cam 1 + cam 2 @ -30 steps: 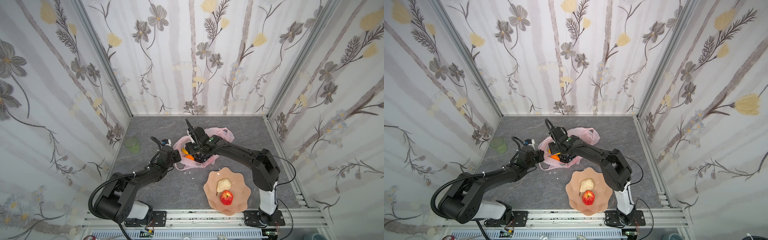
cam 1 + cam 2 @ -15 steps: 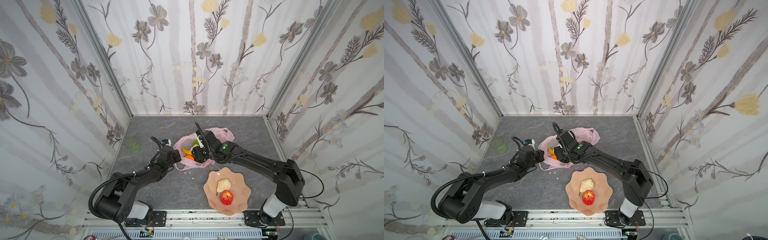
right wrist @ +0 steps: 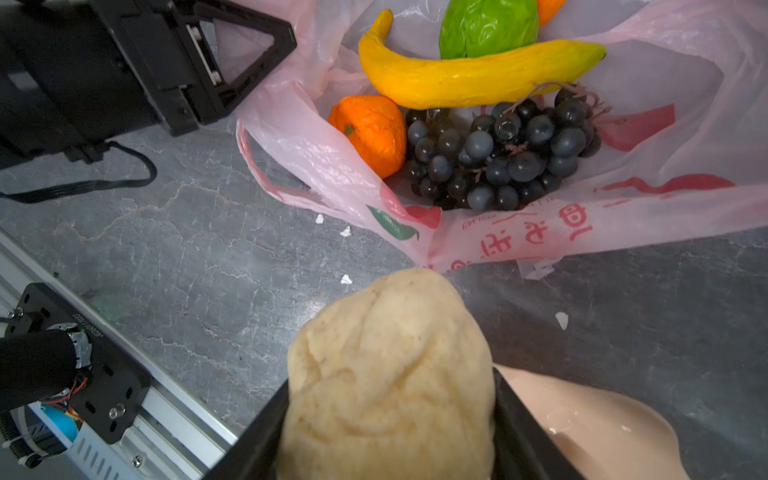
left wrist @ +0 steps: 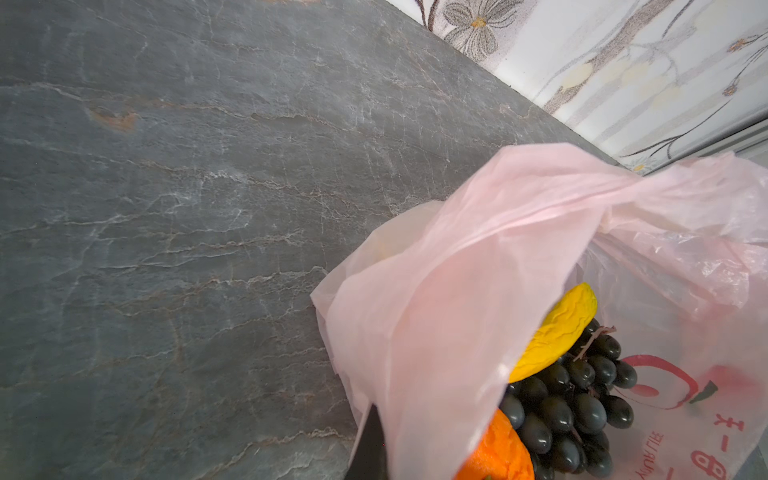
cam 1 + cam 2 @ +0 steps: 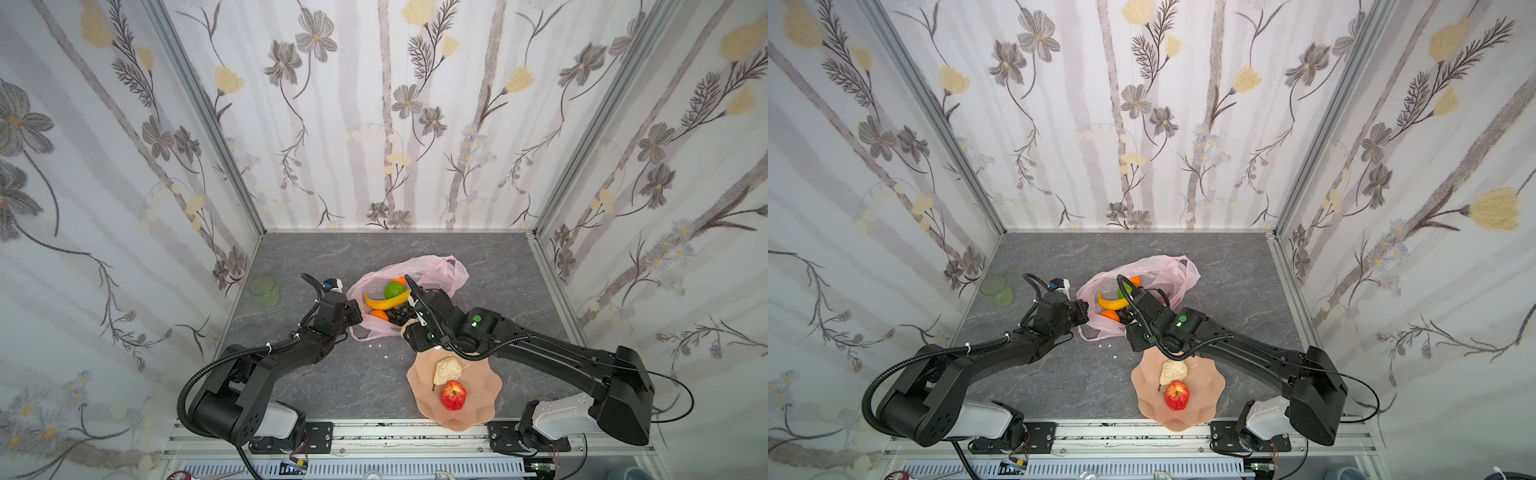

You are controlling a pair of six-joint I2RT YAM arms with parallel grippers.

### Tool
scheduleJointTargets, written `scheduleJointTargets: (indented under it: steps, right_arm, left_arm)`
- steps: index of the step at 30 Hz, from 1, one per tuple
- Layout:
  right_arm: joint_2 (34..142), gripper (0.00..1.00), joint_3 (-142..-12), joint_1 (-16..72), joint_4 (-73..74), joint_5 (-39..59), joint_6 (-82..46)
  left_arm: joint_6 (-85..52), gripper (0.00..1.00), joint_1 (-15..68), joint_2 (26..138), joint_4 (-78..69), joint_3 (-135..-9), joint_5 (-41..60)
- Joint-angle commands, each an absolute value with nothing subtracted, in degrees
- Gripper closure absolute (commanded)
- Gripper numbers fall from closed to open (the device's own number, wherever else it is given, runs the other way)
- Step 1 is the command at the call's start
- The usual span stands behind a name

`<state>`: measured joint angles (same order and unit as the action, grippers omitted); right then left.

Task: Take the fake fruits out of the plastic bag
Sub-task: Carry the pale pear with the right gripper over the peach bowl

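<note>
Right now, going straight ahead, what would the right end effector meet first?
The right end effector, holding a pear, would probably meet the plastic bag first; depth is unclear, so perhaps the table.

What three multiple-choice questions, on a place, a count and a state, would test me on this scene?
1. The banana lies: A. on the peach plate; B. in the right claw; C. inside the pink bag.
2. Fruits lying on the plate: A. one; B. two; C. four.
3. The right claw holds: A. a beige pear; B. the banana; C. nothing.

Answers: C, it rests next to the grapes in the open bag; B, a second pear and a red apple; A, the claw is clamped on the pear.
</note>
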<state>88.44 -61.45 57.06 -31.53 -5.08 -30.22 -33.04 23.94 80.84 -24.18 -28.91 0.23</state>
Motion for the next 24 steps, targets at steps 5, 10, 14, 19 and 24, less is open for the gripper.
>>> scheduleJointTargets:
  steps: [5, 10, 14, 19, 24]
  right_arm:
    - [84.2, 0.42, -56.8, 59.7, -35.0, -5.8, -35.5]
    - [81.7, 0.42, -54.6, 61.5, -35.5, -4.4, -37.9]
    - [81.7, 0.42, -53.6, 64.2, -35.9, -3.4, -39.8]
    - [82.7, 0.42, -51.8, 67.0, -36.7, -3.3, -41.8]
    - [83.4, 0.42, -51.1, 68.7, -37.8, -4.4, -42.8]
  left_arm:
    - [-33.4, 0.93, 23.9, 81.0, -25.3, -29.3, 0.2]
    - [-33.5, 0.93, 23.9, 81.1, -25.3, -29.4, 0.1]
    - [-33.3, 0.93, 23.9, 81.1, -25.3, -29.4, 0.0]
    - [-33.4, 0.93, 23.9, 81.0, -25.3, -29.3, 0.1]
    - [-33.4, 0.93, 23.9, 81.0, -25.3, -29.4, 0.2]
